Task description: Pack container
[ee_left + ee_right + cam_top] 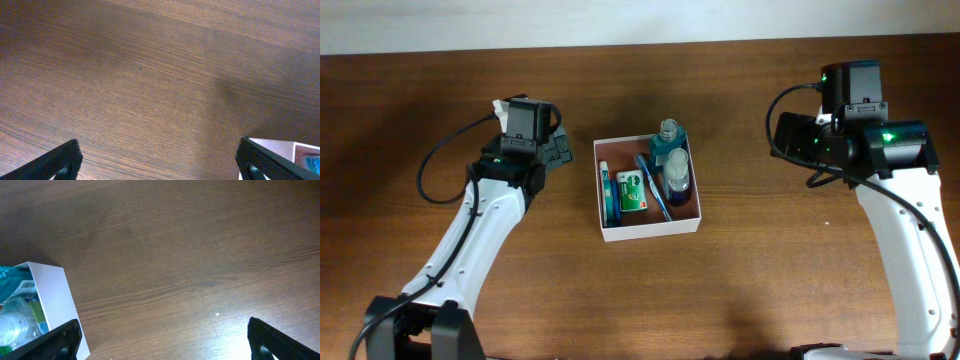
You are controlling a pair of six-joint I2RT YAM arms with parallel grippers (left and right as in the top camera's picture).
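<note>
Table [740,290]: a dark brown wood-grain surface is shown in all three views, and everything else is carried on it.
Left arm [485,235]: a white link with a black wrist is seen rising from the lower left of the overhead frame toward the upper centre-left.
Right arm [905,240]: a white link is seen along the right edge of the overhead frame. Its black wrist, marked by green lights, is turned toward the centre.
Container [650,231]: a square, shallow, white-walled box with a reddish floor is placed at the centre of the overhead frame, between the two arms and touched by neither. One corner is caught at the lower right of the left wrist view [280,147], and one wall at the lower left of the right wrist view [52,295].
Left gripper [162,162]: the jaws are spread wide, with a black fingertip seen in each lower corner of the left wrist view. Only bare table is framed between them, and nothing is held.
Right gripper [165,340]: the jaws are spread equally wide over bare table, and nothing is held.
Clear bottles [677,175]: two are laid in the right half of the container, the upper one against a teal pack [658,147].
Toothbrush [653,185]: a blue one is laid lengthwise down the middle of the container.
Green packet [633,190]: a small flat packet is laid just left of the toothbrush.
</note>
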